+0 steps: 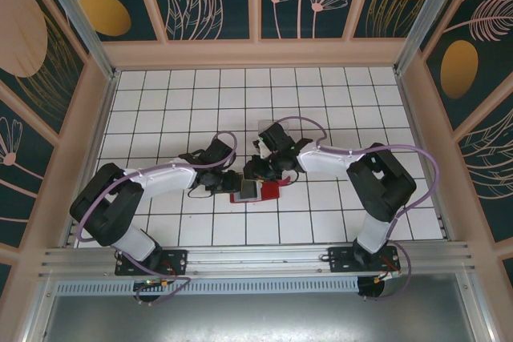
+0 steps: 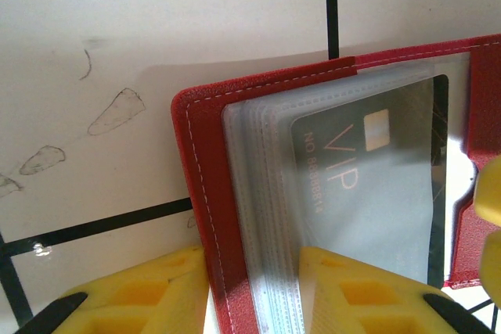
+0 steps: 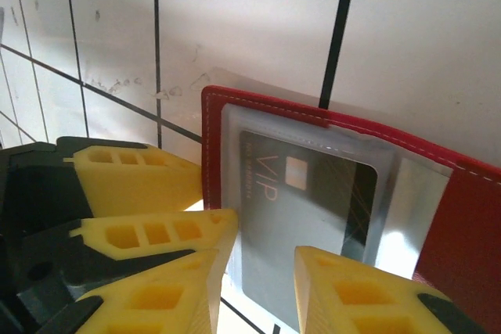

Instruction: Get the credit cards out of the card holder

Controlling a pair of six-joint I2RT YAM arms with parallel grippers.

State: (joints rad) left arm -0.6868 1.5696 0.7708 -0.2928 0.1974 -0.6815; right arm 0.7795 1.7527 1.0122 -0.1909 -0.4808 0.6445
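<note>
You have the card holder (image 1: pixel 271 191) lying open on the white tiled table (image 1: pixel 321 118), just ahead of the two arm bases and between the arms. Red cover down, grey inside up. Both grippers meet over it.

Your left gripper (image 1: pixel 227 184) comes in from the left. In the left wrist view the left gripper (image 2: pixel 252 271) is closed on the card holder (image 2: pixel 205 193). The red stitched edge and the stack of clear sleeves (image 2: pixel 262 193) sit between its yellow fingers (image 2: pixel 149 295). The grip is on the left edge of the cover.

Your right gripper (image 1: pixel 258 172) reaches in from the right, over the top of the holder. In the right wrist view the right gripper (image 3: pixel 262 260) has a narrow gap between its fingers (image 3: pixel 360 295). The lower edge of the top sleeve and of the credit card (image 3: pixel 313 201) lies in that gap. You can't tell whether the fingers pinch it or only straddle it. The left gripper's fingers (image 3: pixel 133 181) show at the left, touching the red edge of the card holder (image 3: pixel 213 138).

The credit card (image 2: pixel 368 193) is dark grey with a gold chip and "VIP" printed on it. It is inside the top clear sleeve, flat and fully seated. One card is readable. Whether other sleeves hold cards, you can't tell.

Black grout lines run under the holder. A few scuff marks (image 2: pixel 113 111) sit on the tile left of it.
</note>
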